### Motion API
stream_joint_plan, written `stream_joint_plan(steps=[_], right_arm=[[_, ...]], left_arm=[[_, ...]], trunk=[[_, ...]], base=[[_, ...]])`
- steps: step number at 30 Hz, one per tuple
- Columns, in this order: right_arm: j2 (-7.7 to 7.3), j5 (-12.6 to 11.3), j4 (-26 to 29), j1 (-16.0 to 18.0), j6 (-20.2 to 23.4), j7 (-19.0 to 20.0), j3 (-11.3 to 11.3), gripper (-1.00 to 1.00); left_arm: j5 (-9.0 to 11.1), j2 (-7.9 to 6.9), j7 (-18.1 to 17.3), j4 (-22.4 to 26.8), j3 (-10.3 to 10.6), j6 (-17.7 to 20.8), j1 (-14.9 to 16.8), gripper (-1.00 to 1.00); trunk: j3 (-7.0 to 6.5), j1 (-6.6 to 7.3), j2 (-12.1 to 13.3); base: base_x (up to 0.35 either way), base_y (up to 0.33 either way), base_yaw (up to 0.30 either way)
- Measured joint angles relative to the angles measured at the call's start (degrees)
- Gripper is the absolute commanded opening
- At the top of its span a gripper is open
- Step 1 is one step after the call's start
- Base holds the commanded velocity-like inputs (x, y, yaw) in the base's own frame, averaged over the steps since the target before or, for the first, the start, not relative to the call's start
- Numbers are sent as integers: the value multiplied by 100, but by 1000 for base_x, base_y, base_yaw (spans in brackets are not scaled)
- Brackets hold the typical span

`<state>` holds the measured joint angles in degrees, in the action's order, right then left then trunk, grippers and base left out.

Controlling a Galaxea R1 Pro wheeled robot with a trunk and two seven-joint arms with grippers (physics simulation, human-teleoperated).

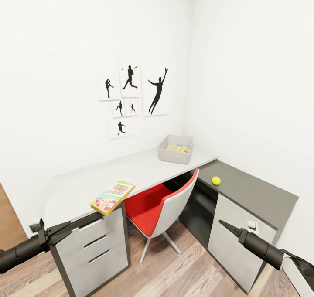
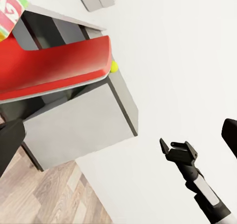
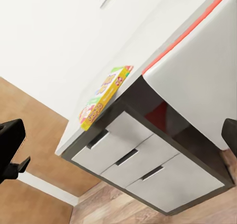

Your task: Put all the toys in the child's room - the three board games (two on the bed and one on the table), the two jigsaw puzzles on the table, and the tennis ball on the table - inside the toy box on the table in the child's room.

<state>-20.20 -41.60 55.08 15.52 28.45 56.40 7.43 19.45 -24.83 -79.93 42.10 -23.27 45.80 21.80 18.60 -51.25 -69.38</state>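
Currently the Skip-Bo board game lies at the front edge of the table, above the drawer unit. Toy box sits at the table's far end with a jigsaw puzzle inside. Tennis ball rests on the dark cabinet, beside the red chair. Left gripper and right gripper hang low, holding nothing; both have their fingers spread.

Yellow-green tennis ball on dark grey cabinet; red/white chair; green/yellow/red Skip-Bo.
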Motion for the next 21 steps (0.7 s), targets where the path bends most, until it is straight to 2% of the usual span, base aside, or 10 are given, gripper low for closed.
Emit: stream_joint_plan(steps=[6, 7, 9, 14, 16, 21], right_arm=[[-36, -393, 87, -5, 328, 259, -1, 100], [-45, -506, 146, -6, 468, 412, 0, 100], [-51, -586, 213, -10, 597, 594, 0, 100], [-44, -694, 398, -48, 816, 1167, -5, 100], [-27, -711, 457, -78, 859, 1368, -8, 100], [-4, -710, 491, -101, 877, 1518, -16, 100]], left_arm=[[11, 26, 125, -1, 0, 158, 3, 100], [10, 49, 152, -1, 0, 241, 4, 100], [3, 76, 184, -2, -2, 342, 4, 100], [-10, 125, 329, -14, -26, 582, 11, 100], [-8, 132, 411, -20, -45, 629, 12, 100], [-6, 132, 493, -24, -66, 669, 12, 100]], trunk=[[108, -132, -241], [126, -154, -281], [162, -198, -361], [252, -308, -562], [252, -308, -563], [252, -308, -563]], base=[[0, 0, 0], [0, 0, 0], [0, 0, 0], [0, 0, 0], [0, 0, 0], [0, 0, 0]])
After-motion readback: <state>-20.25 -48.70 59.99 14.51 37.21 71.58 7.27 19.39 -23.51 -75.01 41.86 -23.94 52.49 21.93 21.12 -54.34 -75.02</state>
